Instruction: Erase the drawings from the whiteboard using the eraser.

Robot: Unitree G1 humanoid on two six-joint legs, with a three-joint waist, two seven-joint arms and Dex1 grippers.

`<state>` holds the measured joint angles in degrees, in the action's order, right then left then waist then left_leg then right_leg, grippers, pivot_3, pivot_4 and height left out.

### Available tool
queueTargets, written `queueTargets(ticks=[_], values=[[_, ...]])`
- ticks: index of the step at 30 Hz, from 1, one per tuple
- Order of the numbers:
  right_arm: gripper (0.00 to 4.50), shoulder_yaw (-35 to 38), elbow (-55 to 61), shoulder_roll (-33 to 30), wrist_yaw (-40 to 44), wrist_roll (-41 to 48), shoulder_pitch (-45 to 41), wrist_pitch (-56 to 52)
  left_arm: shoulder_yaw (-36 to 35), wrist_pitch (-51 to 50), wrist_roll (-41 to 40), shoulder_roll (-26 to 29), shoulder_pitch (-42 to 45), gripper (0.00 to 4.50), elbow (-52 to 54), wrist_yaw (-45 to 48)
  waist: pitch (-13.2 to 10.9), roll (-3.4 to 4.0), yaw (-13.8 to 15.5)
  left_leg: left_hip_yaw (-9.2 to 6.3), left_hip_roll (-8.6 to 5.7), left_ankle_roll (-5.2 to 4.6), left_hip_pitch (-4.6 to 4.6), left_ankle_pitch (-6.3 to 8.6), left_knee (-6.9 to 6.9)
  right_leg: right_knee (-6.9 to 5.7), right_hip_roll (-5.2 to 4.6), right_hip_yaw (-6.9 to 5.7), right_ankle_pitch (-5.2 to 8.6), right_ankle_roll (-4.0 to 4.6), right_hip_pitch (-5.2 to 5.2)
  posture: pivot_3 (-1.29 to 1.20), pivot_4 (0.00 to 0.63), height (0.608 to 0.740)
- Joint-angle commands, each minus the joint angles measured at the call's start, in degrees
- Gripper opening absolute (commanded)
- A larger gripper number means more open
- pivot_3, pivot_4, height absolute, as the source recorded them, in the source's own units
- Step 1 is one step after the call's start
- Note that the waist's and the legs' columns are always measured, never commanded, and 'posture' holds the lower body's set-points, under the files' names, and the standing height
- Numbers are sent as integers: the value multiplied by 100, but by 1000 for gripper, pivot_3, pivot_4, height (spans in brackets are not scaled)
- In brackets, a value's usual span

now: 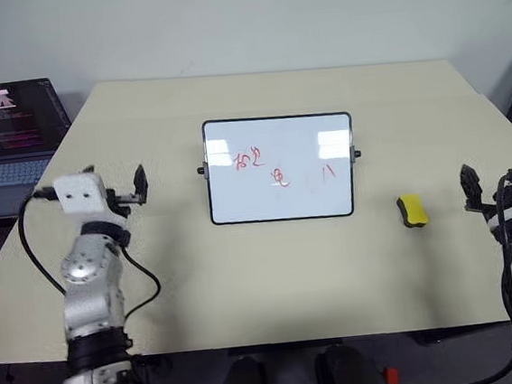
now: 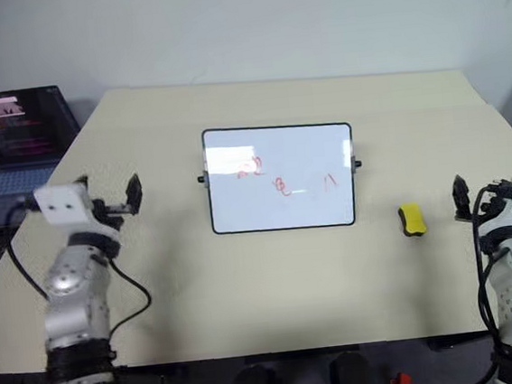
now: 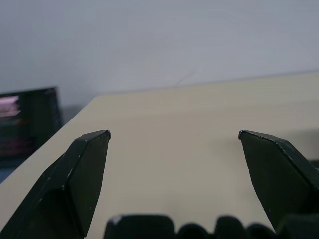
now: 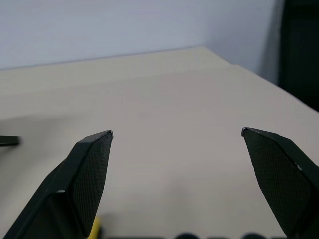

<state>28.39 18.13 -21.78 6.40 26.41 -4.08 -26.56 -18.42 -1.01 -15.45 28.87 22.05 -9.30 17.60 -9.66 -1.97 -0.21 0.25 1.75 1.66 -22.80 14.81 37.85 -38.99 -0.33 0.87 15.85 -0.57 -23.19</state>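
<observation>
The whiteboard (image 1: 238, 198) stands upright at the middle of the beige table, black-framed with small knobs on its short sides. The drawings are three small red scribbles, one at the upper left (image 1: 248, 159), one in the middle (image 1: 279, 178) and a faint one to the right (image 1: 328, 172). The yellow eraser (image 1: 412, 210) rests on the table just right of the board. My right gripper (image 1: 491, 184) hovers open a little to the right of the eraser, holding nothing. My left gripper (image 1: 115, 180) is raised left of the board, open and empty; its fingers (image 3: 89, 164) stand wide apart.
An open laptop (image 1: 6, 134) sits on a separate surface beyond the table's left edge. The table (image 1: 274, 281) has bare room in front of the board, and its near edge runs just ahead of my arms. A dark object stands past the far right corner (image 4: 299, 50).
</observation>
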Motion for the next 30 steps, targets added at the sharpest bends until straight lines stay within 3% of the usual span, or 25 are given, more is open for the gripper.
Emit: queueTargets(ticks=[1,8,12,15,19,30], values=[[4482,-266,894,-11,-123,230,185,-666,-23,-294,-643,582,703,4500,135,1187,0,0,15,0,-1,0,-2,0,1,0,0,1,0,0,0,0,150,740],[4482,-419,1778,63,-598,809,238,-2106,1161,-2255,-2076,1128,890,4500,1764,3423,-1,3,-16,10,-10,0,-4,0,1,5,-12,11,4,-7,0,0,150,740],[4482,-563,1775,-42,-735,765,57,-2489,1835,-2626,-2206,1297,990,4500,1908,4518,-6,11,-77,3,0,0,1,0,-1,1,10,9,8,-4,-2,0,150,740],[4482,-677,1547,-291,-771,633,-249,-2848,2582,-2480,-1868,1099,1352,4500,1583,5292,-10,16,-130,2,-5,-1,3,0,0,-1,19,9,18,-17,-2,0,150,740],[4482,-840,1052,-456,-634,416,-562,-2861,2823,-2151,-1493,727,1583,4500,1230,5346,-10,16,-133,5,-12,-2,-1,0,2,3,21,12,18,-18,-3,0,150,740],[4482,-1188,-363,-585,-139,-267,-1063,-2206,2899,-2074,-1164,607,1301,4500,1481,5415,-11,17,-148,4,-5,-7,-10,4,-2,5,24,14,15,3,-13,0,150,740]])
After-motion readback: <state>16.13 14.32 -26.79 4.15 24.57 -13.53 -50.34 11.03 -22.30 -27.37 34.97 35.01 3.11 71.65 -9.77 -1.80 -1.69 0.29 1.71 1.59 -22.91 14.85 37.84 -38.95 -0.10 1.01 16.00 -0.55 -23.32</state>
